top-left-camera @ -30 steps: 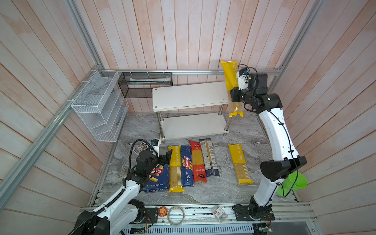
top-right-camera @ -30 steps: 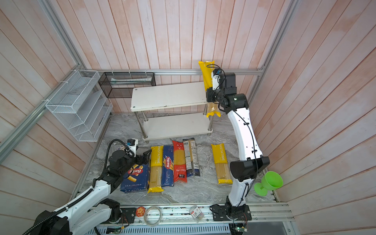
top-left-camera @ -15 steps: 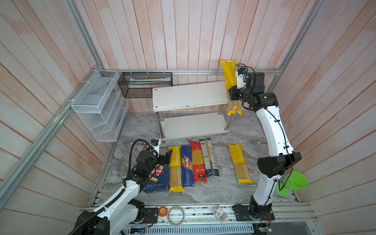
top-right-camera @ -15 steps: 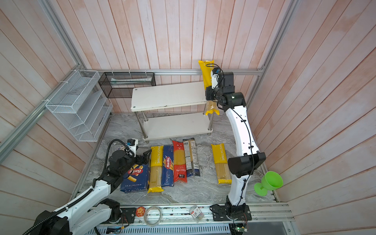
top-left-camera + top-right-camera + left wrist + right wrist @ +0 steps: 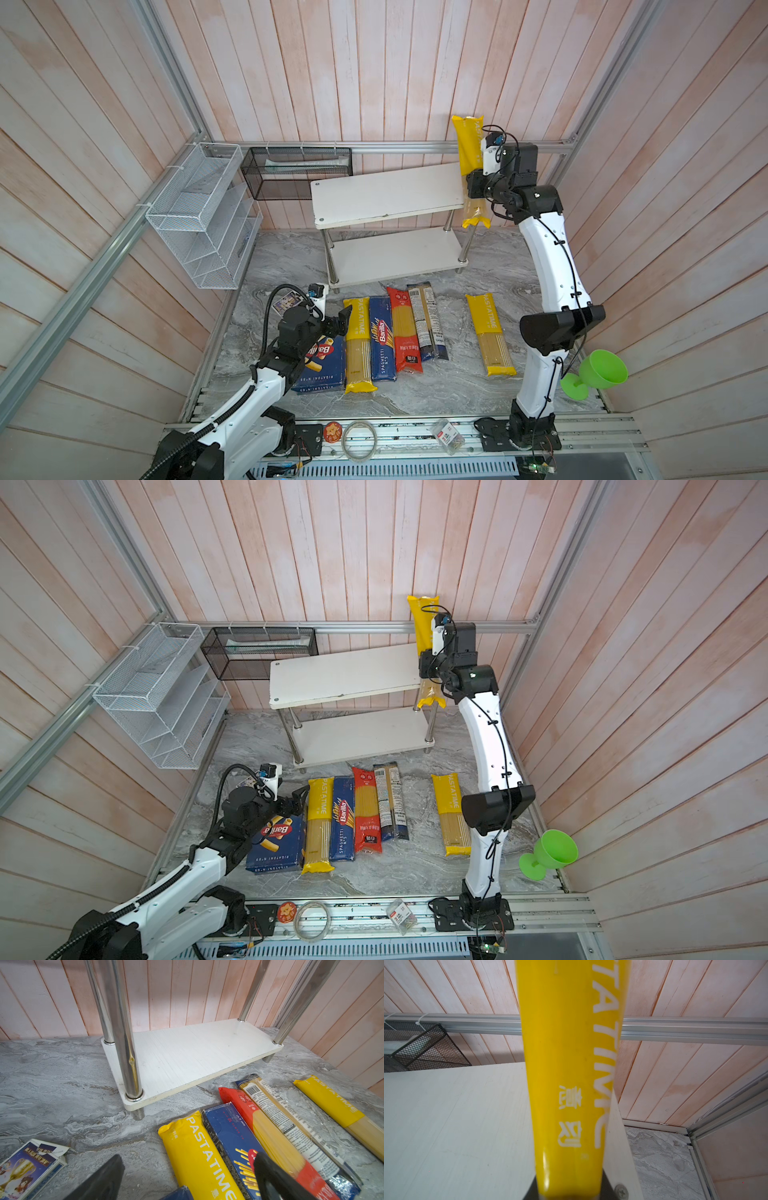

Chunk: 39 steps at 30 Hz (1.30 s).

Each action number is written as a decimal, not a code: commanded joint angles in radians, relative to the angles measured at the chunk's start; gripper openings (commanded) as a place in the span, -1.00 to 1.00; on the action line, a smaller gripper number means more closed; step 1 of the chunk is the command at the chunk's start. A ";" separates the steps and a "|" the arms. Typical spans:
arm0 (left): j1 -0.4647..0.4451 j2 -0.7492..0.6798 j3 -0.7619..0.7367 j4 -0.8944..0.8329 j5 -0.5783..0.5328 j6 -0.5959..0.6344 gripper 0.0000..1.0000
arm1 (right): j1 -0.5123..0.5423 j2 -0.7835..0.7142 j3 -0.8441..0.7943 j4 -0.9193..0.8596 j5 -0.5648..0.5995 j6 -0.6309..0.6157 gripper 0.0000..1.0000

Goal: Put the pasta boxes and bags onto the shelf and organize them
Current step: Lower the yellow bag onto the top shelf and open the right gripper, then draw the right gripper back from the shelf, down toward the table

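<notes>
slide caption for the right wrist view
Right hand clamped on a yellow bag at the edge of the shelf's top board, black basket beyond.

Lower left in a top view, the left arm (image 5: 266,386) covers part of the wide dark-blue cardboard rigatoni box (image 5: 328,374)

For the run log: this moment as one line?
right hand: shut on yellow bag, upright at right end of shelf | left hand: open, low by rigatoni box | shelf: nothing placed yet
</notes>
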<state>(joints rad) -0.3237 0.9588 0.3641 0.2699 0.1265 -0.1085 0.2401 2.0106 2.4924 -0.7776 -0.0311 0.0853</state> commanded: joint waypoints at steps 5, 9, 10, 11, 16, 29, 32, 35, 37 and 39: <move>-0.003 -0.018 -0.013 0.014 0.010 0.004 0.99 | -0.002 0.034 0.040 0.132 0.004 0.022 -0.26; -0.003 -0.020 -0.014 0.014 0.010 0.003 0.99 | -0.002 0.048 0.040 0.128 0.003 0.024 -0.17; -0.002 -0.019 -0.014 0.014 0.010 0.003 0.99 | -0.002 0.050 0.040 0.127 0.006 0.024 -0.17; -0.002 -0.020 -0.014 0.015 0.010 0.004 0.99 | -0.002 0.053 0.039 0.126 0.008 0.023 -0.17; -0.002 -0.022 -0.016 0.016 0.010 0.003 0.99 | -0.002 0.041 0.040 0.118 0.017 0.017 -0.07; -0.003 -0.025 -0.017 0.017 0.005 0.002 0.99 | -0.059 -0.192 -0.153 0.095 -0.033 -0.022 0.14; -0.003 -0.028 -0.017 0.017 0.005 0.002 0.99 | -0.076 -0.284 -0.275 0.134 -0.035 -0.015 0.16; -0.003 -0.028 -0.019 0.017 0.005 0.002 0.99 | -0.075 -0.368 -0.387 0.152 -0.027 -0.008 0.16; -0.003 -0.030 -0.019 0.017 0.004 0.001 0.99 | -0.076 -0.440 -0.496 0.171 -0.071 0.013 0.15; -0.003 -0.032 -0.022 0.018 0.002 0.001 0.99 | -0.076 -0.511 -0.597 0.195 -0.174 0.050 0.16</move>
<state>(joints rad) -0.3237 0.9440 0.3576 0.2699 0.1261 -0.1085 0.1589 1.5585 1.9995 -0.6201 -0.0856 0.0853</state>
